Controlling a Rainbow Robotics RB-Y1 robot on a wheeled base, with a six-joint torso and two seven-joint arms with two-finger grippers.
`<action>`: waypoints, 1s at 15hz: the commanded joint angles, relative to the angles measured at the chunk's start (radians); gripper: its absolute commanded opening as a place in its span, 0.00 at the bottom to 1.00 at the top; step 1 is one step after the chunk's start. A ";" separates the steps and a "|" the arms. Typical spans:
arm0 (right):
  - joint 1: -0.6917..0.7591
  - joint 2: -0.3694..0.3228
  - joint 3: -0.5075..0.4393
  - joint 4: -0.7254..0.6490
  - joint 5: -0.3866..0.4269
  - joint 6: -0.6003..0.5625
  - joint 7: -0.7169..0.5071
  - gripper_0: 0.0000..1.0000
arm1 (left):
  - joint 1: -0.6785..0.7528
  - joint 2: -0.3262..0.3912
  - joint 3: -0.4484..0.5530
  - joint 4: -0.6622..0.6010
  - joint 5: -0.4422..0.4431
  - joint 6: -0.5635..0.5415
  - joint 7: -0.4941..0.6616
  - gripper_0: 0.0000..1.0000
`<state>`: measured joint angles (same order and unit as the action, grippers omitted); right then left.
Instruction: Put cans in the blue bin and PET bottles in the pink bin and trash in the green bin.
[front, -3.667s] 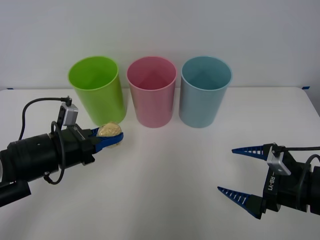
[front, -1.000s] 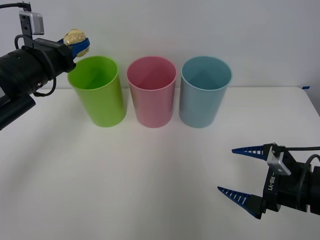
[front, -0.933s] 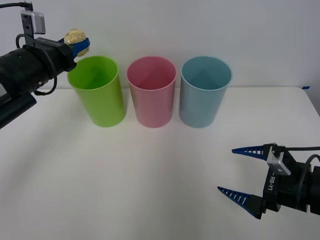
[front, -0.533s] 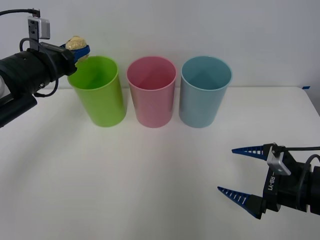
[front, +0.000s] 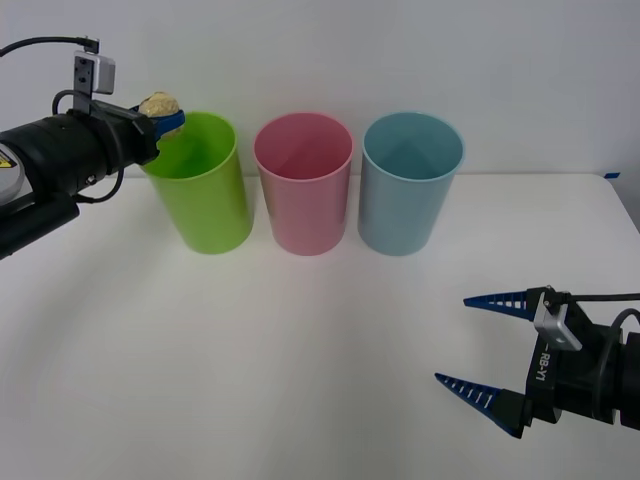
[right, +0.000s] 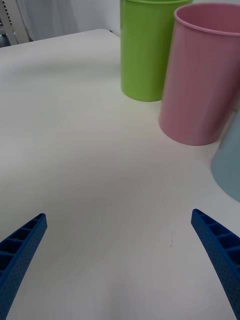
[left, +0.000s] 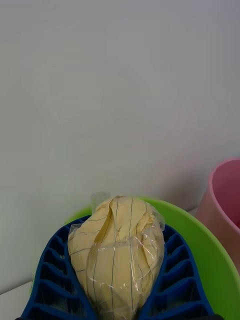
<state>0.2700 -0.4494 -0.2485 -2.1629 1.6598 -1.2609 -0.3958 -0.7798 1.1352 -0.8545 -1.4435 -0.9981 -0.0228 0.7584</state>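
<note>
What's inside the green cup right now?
The part of the green bin that shows inside is bare green wall; its bottom is hidden. The trash sits clamped in the left gripper at the rim, not dropped in yet.

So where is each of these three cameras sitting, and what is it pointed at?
Front view: above the arms, looking down at the table; both arms show.
Right wrist view: low over the table, behind the open right claw, facing the bins.
Left wrist view: behind the left claw gripping the trash.
All share the green bin and the pink bin.
</note>
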 joint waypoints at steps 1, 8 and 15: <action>0.000 0.000 0.000 0.000 0.000 0.000 0.000 1.00 | -0.004 0.000 -0.001 0.006 0.003 -0.034 0.009 0.00; 0.000 0.000 0.000 0.000 0.000 0.000 0.000 1.00 | -0.006 0.001 -0.001 0.005 0.007 -0.032 0.032 0.19; 0.000 0.000 0.000 0.000 0.000 0.000 0.000 1.00 | -0.018 0.003 -0.001 0.006 0.015 -0.025 0.036 1.00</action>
<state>0.2700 -0.4494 -0.2485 -2.1629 1.6598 -1.2609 -0.3958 -0.7967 1.1386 -0.8560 -1.4374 -0.9854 -0.0517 0.7936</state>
